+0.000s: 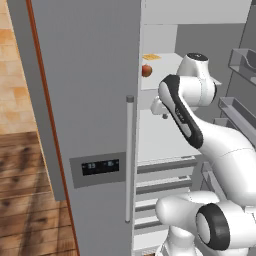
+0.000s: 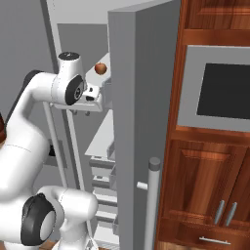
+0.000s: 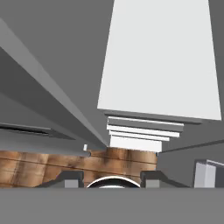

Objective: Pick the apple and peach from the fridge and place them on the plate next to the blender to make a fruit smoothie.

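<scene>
No brand names or labels anywhere that I can read. The only "writing" is on the black display panel (image 1: pixel 100 167) on the closed fridge door, a few pale digits too blurry to make out.

The fridge (image 1: pixel 90 100) has one door shut, with the long bar handle (image 1: pixel 129 160), and the other side open, so you can see the white shelves (image 1: pixel 165 135) and drawer fronts lower down. A small red fruit (image 1: pixel 146 70) sits on the upper shelf near its front edge, in the left base view. In the right base view it's the little round thing up by the door edge. It looks dark red to me, so probably the apple, but it's tiny and I wouldn't swear it isn't the peach. There's a flat yellowish thing (image 1: pixel 152 57) behind it that I can't identify.

The tool (image 1: pixel 161 107) is at the end of the arm, pointed in over the middle shelf, below the fruit and a bit to its right, clearly not touching it. In the hand view its two dark tips (image 3: pixel 72 178) sit well apart with nothing between them, so the tool is spread open and empty, looking down at the shelf, the drawer fronts and a strip of wood floor (image 3: pixel 43 164).

The open door (image 2: pixel 141 122) blocks most of the fridge interior from the right camera.
</scene>
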